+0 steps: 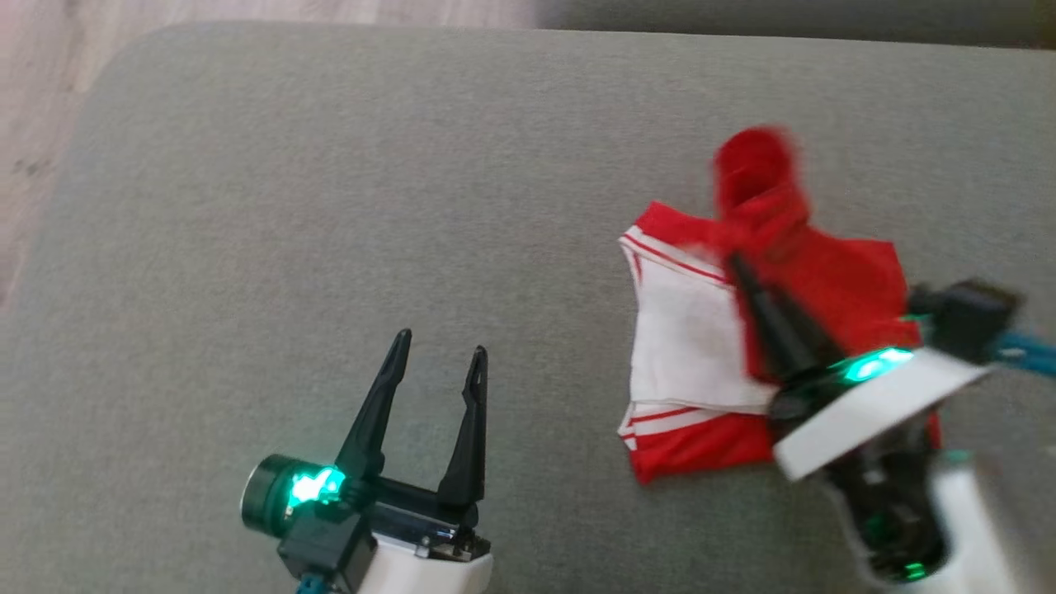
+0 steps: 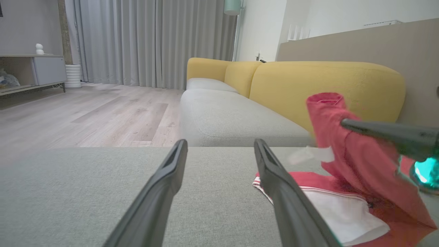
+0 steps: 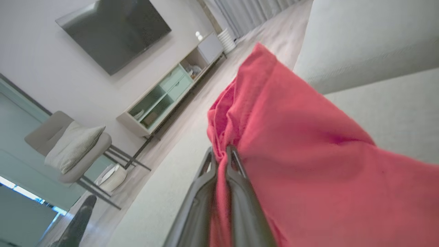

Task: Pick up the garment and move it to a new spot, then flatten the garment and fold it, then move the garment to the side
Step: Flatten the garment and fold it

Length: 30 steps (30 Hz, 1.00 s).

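Left claw (image 1: pixel 442 342) spread wide, empty, over the grey cushion (image 1: pixel 330 165); a yellow sofa back (image 2: pixel 325 79) beyond.
Right claw (image 1: pixel 734 262), clenched on the garment (image 1: pixel 685 330), holds up a red fold at the cushion's right, well apart from the left claw; the rest lies mostly flat, red with white panel and stripes.

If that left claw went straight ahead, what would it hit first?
Nothing nearby: the left gripper points across bare cushion, garment off to its right. Farther on, probably the yellow sofa's seat.
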Available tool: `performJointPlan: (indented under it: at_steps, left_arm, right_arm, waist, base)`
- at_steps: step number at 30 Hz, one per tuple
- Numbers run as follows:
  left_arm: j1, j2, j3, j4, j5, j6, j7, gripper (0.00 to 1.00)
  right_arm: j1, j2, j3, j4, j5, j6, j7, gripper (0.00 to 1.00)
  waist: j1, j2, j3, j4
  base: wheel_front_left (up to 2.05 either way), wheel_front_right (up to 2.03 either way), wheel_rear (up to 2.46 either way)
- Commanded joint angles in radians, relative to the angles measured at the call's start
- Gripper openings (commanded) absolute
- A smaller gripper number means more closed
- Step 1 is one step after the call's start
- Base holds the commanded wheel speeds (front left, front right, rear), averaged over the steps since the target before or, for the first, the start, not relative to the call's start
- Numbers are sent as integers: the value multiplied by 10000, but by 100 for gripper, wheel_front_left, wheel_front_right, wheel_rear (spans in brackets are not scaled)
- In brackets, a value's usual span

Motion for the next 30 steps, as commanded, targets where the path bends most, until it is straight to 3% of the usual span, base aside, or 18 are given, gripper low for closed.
performJointPlan:
  at_steps: [1,3,4,5,12,20,25,30]
  left_arm:
    - [-368,-69,155,-263,-68,81,-51,100]
    - [-416,-69,102,-275,-118,117,-51,100]
    - [-429,-69,78,-280,-142,131,-51,100]
    - [-427,-69,69,-280,-163,159,-51,100]
    - [-291,-70,180,-241,-234,223,-51,100]
    - [35,-70,697,-113,-252,194,-51,100]
    - [563,-70,1258,140,-408,296,-51,100]
    - [1178,-70,1733,583,-694,428,-51,100]
  right_arm:
    - [-330,295,513,68,-330,-7,-91,0]
    - [-359,479,892,528,-600,-7,-166,2]
    - [-358,555,1022,757,-718,-7,-203,36]
    - [-362,606,1153,945,-867,-7,-234,100]
    - [-411,672,1144,845,-1156,-7,-847,100]
    - [68,-775,-262,-22,-1890,-7,-2836,100]
    - [918,-1347,-732,1380,-3121,-7,-4979,100]
    - [1497,-1351,-480,2941,-4291,-7,-5613,100]
  waist:
    - [0,0,81,277]
    - [0,0,121,431]
    - [0,0,133,496]
    - [0,0,137,549]
    - [0,0,-42,590]
    - [0,0,-862,43]
    - [0,0,-1804,-462]
    - [0,0,-2433,-745]
  base:
    - [0,0,0]
    - [0,0,0]
    - [0,0,0]
    - [0,0,0]
    - [0,0,0]
    - [0,0,0]
    - [0,0,0]
    - [0,0,0]
